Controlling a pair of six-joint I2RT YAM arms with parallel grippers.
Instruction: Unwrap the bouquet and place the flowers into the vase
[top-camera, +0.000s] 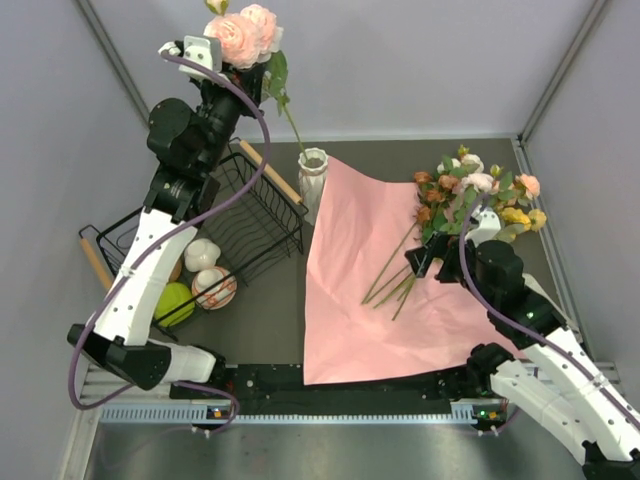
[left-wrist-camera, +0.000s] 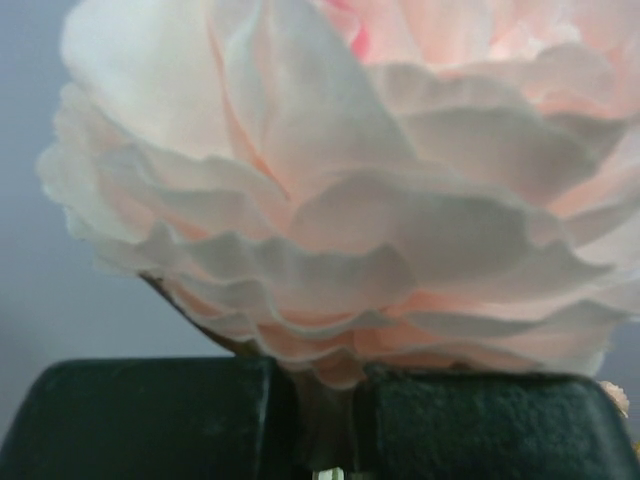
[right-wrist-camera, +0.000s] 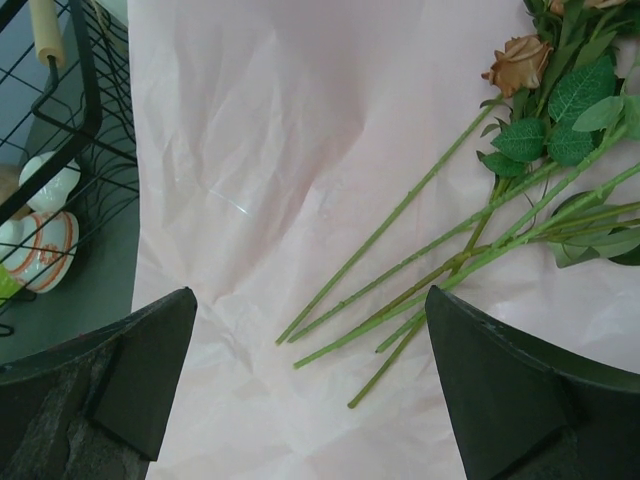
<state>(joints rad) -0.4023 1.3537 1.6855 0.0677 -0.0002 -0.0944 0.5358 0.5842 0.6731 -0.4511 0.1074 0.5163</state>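
Right gripper (top-camera: 424, 262) (right-wrist-camera: 310, 300) is nearest, jaws wide open and holding nothing, hovering over the cut ends of the flowers (top-camera: 470, 190) (right-wrist-camera: 560, 130). These lie loose on the flattened pink paper (top-camera: 345, 300) (right-wrist-camera: 260, 150), so unwrapping looks done.

Wire basket (top-camera: 268, 228) with 2 wooden handles sits on the left of the worktop. 3 round items are at its near end: white (top-camera: 202, 254), orange-striped (top-camera: 214, 288), green (top-camera: 176, 300). Cannot tell if they are inside or just beside it.

White vase (top-camera: 313, 172) stands upright at the paper's far left corner, just beside the basket, with no bloom in it.

Farthest, left gripper (top-camera: 230, 70) (left-wrist-camera: 320, 425) is raised high, clamped shut on the stem (top-camera: 286, 112) just under a pink peony (top-camera: 243, 36) (left-wrist-camera: 340, 200). The stem hangs toward the vase mouth; cannot tell if the tip is in or above it.

Step judged: seating this stem.
- Hold the stem vertical over the mouth and lower it straight.
- Release only when it is deep enough that the heavy head won't tip the light vase.
- Right gripper could steady the vase.
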